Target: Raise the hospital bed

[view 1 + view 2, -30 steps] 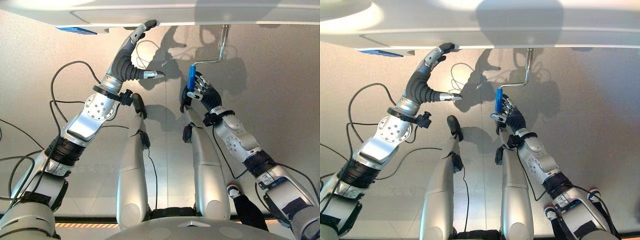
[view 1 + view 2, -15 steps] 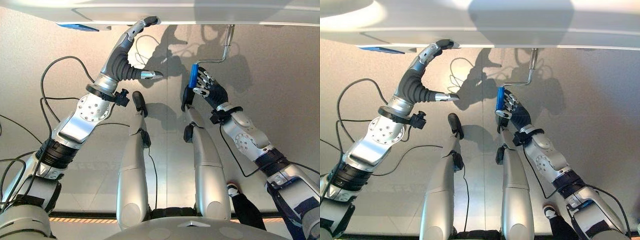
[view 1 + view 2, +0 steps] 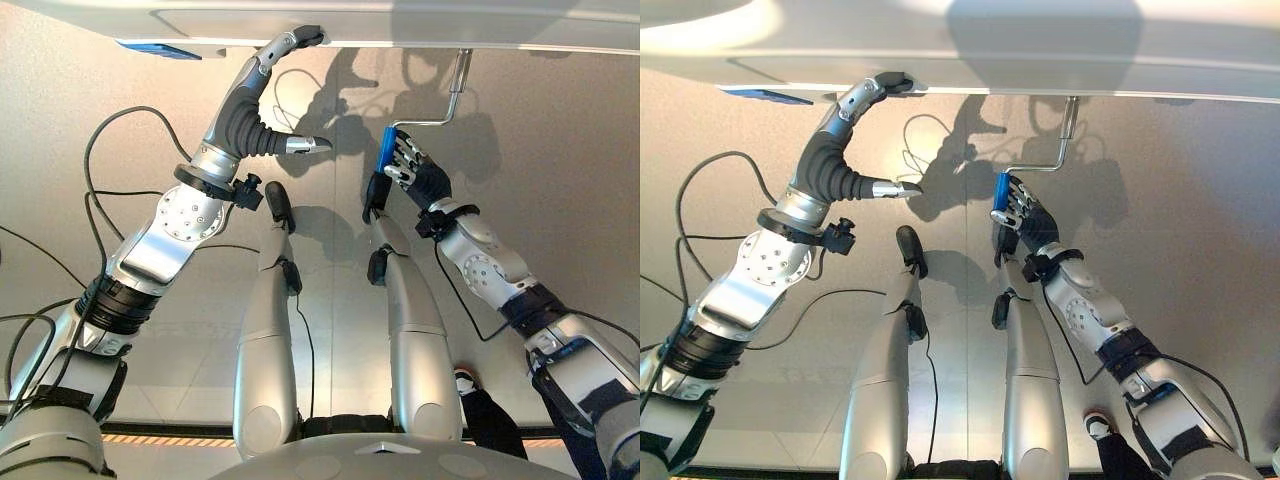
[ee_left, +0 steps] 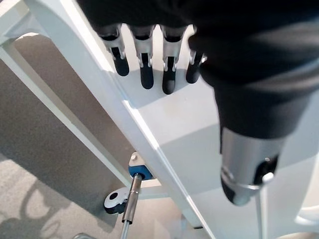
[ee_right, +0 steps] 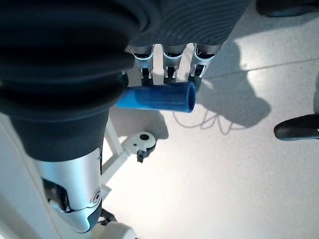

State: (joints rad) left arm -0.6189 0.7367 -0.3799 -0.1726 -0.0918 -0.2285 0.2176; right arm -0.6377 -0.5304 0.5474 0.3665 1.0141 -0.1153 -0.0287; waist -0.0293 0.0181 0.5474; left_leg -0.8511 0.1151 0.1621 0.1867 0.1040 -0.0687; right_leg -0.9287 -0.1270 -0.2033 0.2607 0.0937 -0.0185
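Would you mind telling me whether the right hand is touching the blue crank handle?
Touching. The right wrist view shows the right hand with fingers open against the blue handle, no gap between them.

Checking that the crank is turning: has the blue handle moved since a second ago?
Yes, slightly. The blue handle, touched by the right hand, has moved toward the bed frame.

Bed (image 3: 400, 25): white frame edge spanning the top of the head views, seen from above. Crank (image 3: 452, 95): a silver rod hangs from the frame's underside, bends sideways, and ends in a blue cylindrical grip (image 3: 383, 152) standing roughly upright. The right hand (image 3: 410, 172) has its fingers open against the grip. The left hand (image 3: 262, 85) touches the frame edge with its fingertips.
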